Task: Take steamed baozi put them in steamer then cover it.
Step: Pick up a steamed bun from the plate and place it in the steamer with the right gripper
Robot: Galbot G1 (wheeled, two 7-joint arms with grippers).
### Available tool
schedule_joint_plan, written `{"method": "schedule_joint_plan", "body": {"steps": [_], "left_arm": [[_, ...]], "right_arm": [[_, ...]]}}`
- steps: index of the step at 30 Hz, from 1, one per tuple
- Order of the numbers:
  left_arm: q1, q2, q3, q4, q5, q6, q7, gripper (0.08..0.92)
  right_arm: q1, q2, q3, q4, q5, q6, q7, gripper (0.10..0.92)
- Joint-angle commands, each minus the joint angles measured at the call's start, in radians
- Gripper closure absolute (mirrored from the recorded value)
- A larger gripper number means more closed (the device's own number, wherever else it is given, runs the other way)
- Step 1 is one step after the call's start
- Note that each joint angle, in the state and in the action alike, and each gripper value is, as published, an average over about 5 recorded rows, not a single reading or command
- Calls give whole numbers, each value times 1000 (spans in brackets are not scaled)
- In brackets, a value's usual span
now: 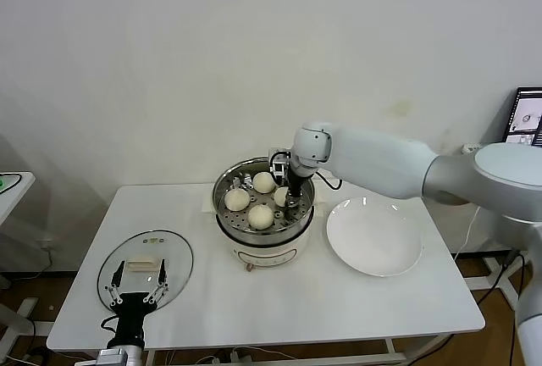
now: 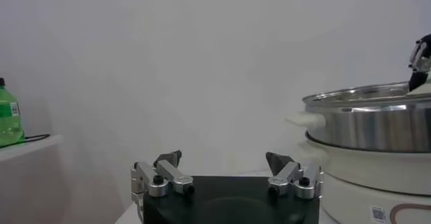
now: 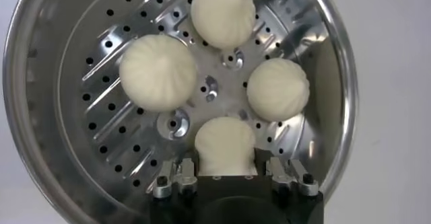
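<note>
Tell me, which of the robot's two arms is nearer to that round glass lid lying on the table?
The left. Its left gripper hangs open at the round clear glass lid's near edge; the right gripper is off inside the shiny steel steamer, open around a white bun.

I'm looking at what seems a lab or test room staged as a kitchen: a plain white table (image 1: 254,298) against a bare white wall (image 1: 254,44), a monitor (image 1: 528,116) at the right edge, cables trailing to the floor.
</note>
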Motion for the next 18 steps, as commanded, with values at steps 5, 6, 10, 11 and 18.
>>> {"method": "schedule_joint_plan", "body": {"steps": [5, 6, 10, 11, 18], "left_arm": [[-1, 1, 1, 4, 0, 0, 1, 177], [-1, 1, 2, 5, 0, 0, 1, 177], [-2, 1, 2, 5, 0, 0, 1, 177], [-2, 1, 1, 4, -1, 0, 1, 177], [1, 1, 0, 1, -1, 0, 1, 177]], "right_arm": [[-20, 4, 0, -16, -24, 6, -9, 508], [-21, 4, 0, -16, -26, 7, -10, 508], [-18, 3, 0, -17, -32, 9, -12, 508], [-17, 3, 0, -16, -32, 9, -12, 508], [-16, 5, 4, -18, -40, 16, -15, 503]]}}
